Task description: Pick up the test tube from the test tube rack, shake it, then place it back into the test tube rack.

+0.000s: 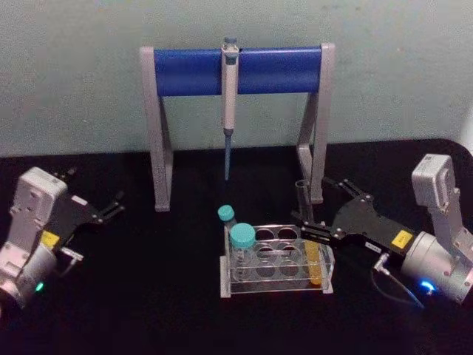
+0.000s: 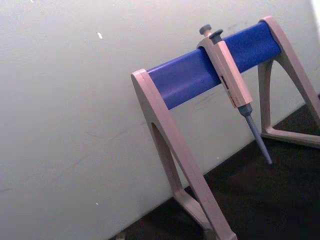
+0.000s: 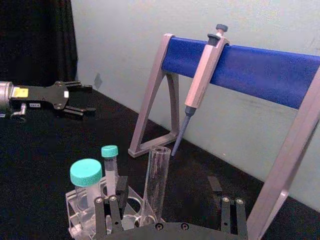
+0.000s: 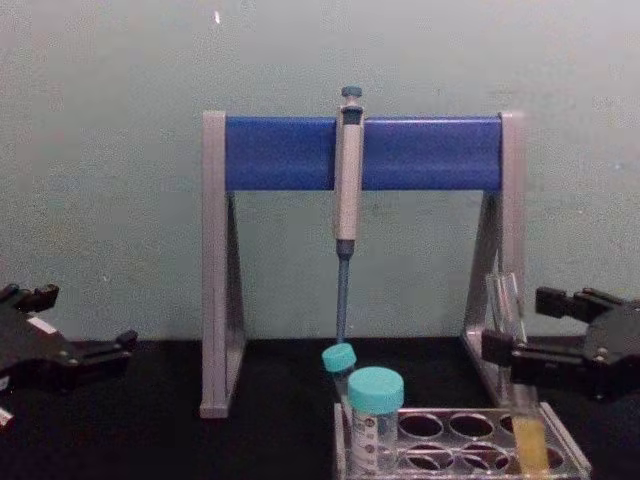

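Nearest, test tube rack (image 1: 275, 287) on black table (image 1: 148, 310). In its right end, test tube (image 1: 315, 268), upright. At its left end, two teal-capped vials (image 1: 242, 238). Around the tube's upper part, right gripper (image 1: 309, 200), jaws spread, tube between them. Well apart to the left, left gripper (image 3: 91, 98), jaws spread, empty. Behind, pipette stand (image 1: 199, 70) with hanging pipette (image 1: 230, 96).

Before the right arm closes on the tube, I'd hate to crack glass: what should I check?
The test tube sits in the test tube rack: ok.
The right gripper has jaws open, one each side of the tube: ok.
Jaws level above the yellow liquid: ok.
The teal-capped vials stand at the rack's other end, apart from the gripper: ok.
The left gripper is parked at the left: ok.
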Available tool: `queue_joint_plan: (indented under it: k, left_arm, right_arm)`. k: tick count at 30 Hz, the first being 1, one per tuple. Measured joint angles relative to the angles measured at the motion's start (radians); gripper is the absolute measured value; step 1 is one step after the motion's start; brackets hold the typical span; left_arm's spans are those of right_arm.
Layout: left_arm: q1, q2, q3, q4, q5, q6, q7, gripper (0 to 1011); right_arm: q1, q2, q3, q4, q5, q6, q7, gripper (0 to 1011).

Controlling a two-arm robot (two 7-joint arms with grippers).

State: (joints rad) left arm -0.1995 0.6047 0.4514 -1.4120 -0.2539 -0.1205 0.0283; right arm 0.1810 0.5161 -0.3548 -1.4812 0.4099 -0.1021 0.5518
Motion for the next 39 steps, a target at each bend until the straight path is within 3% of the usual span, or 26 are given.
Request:
queue_joint_plan:
  k: [24, 39]
  left_arm:
    - [0.0, 0.0, 0.0, 0.0, 0.0, 0.0, 0.0, 1001]
    - [0.0, 0.0, 0.0, 0.0, 0.0, 0.0, 0.0, 1001]
  right_arm:
    - [0.043, -0.012, -0.023, 0.039, 0.058, 0.043, 0.031, 1000]
    - [0.043, -0.011, -0.024, 0.04, 0.06, 0.045, 0.031, 1000]
